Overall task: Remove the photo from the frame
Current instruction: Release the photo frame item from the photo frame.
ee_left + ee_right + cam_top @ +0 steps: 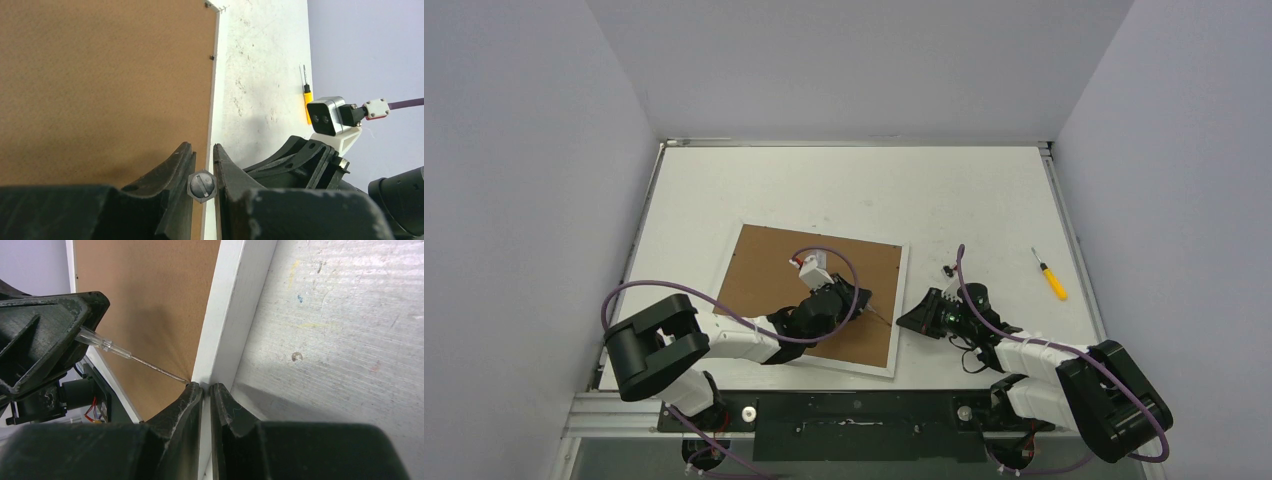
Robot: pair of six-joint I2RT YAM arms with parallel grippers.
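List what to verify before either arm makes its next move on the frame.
1. The frame lies back-up on the table: ok.
2. The left gripper is shut on the thin tool: ok.
3. The tool's tip sits at the seam between the brown backing and the white border: ok.
4. The right gripper steadies the border: fingers nearly closed at it, pressure cannot tell.
5. The photo is located: cannot tell, not visible.
6. The yellow screwdriver lies apart from both arms: ok.

both end effectors (202, 146) (206, 386) pinched closed
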